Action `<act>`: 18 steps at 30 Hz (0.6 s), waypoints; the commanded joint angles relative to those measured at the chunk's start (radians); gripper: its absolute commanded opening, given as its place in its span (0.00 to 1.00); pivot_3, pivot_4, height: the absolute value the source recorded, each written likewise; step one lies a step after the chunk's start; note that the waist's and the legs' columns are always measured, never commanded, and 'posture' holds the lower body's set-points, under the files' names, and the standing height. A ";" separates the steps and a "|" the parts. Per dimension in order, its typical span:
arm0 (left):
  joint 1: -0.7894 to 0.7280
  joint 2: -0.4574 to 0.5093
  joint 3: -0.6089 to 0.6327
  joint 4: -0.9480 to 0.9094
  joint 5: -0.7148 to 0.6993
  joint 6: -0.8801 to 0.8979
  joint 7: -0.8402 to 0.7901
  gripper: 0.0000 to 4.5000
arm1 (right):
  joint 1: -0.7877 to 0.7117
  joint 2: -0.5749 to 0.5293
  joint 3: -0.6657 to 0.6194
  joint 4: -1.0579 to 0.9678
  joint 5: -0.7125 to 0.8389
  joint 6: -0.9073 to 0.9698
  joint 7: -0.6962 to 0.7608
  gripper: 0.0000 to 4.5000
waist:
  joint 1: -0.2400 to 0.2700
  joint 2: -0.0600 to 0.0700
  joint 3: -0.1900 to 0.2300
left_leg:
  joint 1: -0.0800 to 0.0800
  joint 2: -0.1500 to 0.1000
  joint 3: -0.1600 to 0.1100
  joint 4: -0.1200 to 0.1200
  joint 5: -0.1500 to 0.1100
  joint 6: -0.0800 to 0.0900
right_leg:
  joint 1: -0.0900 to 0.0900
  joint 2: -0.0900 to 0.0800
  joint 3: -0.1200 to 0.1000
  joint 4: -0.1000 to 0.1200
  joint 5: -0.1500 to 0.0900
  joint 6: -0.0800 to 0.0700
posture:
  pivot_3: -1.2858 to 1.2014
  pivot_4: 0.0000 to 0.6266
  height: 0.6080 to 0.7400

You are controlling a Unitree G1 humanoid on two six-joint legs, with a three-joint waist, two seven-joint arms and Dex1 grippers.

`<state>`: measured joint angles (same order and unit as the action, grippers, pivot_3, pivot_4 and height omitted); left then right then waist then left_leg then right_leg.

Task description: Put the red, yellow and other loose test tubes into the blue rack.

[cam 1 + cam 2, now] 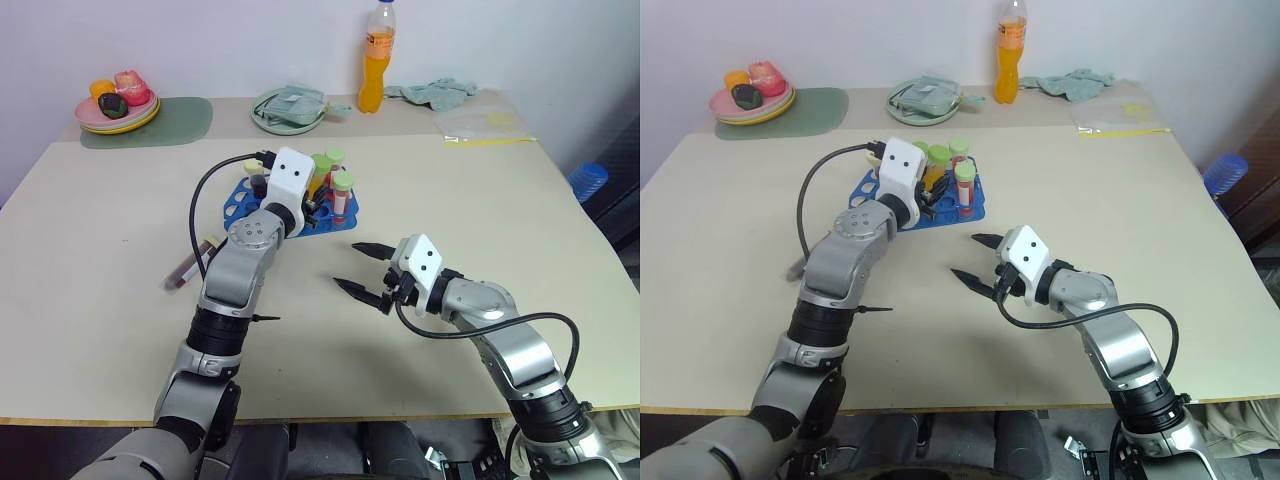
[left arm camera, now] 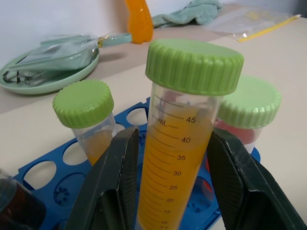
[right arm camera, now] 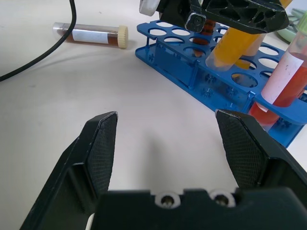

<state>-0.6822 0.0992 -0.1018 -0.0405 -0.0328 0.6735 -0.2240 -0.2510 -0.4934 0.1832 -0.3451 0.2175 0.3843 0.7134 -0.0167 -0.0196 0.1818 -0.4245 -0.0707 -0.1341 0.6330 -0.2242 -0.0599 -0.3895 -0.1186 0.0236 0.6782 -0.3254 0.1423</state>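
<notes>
Left gripper (image 2: 168, 191): we see its two black fingers clamped on the yellow-liquid tube (image 2: 180, 139) – green cap, standing tilted in the blue rack (image 1: 245, 195).
Right gripper (image 1: 365, 270): spread wide, holding nothing, above bare table (image 1: 450, 190) right of frame centre.
Tubes in the rack: we count four green-capped ones – the gripped yellow tube, a second yellow-orange tube (image 2: 88, 120), and two red-liquid tubes.
Loose tubes: one, dark maroon tube (image 3: 93, 36) with cream cap, lying flat on the table left of the rack.
Blue rack: one, upper centre of the head views.
</notes>
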 commanded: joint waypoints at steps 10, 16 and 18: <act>-0.021 0.013 -0.001 -0.020 0.010 -0.006 0.015 0.16 | 0.001 0.008 0.002 -0.019 -0.007 -0.027 0.001 0.80 | 0.000 0.000 0.000 | 0.000 0.000 0.000 0.000 0.000 0.000 | 0.000 0.000 0.000 0.000 0.000 0.000 | 0.52 0.24 1.00; 0.019 0.015 -0.002 -0.033 0.027 -0.068 0.036 0.16 | 0.003 0.009 0.002 -0.020 -0.008 -0.028 0.000 0.80 | -0.001 0.000 0.000 | 0.000 0.000 0.000 0.000 0.000 0.000 | 0.000 0.000 0.000 0.000 0.000 0.000 | 0.52 0.24 1.00; 0.046 0.005 0.009 -0.033 0.023 -0.112 0.048 0.16 | 0.003 0.009 0.003 -0.018 -0.008 -0.029 0.000 0.80 | -0.002 0.000 0.000 | 0.000 0.000 0.000 0.000 0.000 0.000 | 0.000 0.000 0.000 0.000 0.000 0.000 | 0.52 0.24 1.00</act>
<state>-0.6495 0.1057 -0.1042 -0.0411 -0.0218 0.6143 -0.1954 -0.2494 -0.4900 0.1894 -0.3451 0.2087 0.3757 0.7133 -0.0187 -0.0196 0.1818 -0.4245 -0.0706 -0.1341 0.6329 -0.2241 -0.0600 -0.3897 -0.1187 0.0237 0.6783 -0.3254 0.1423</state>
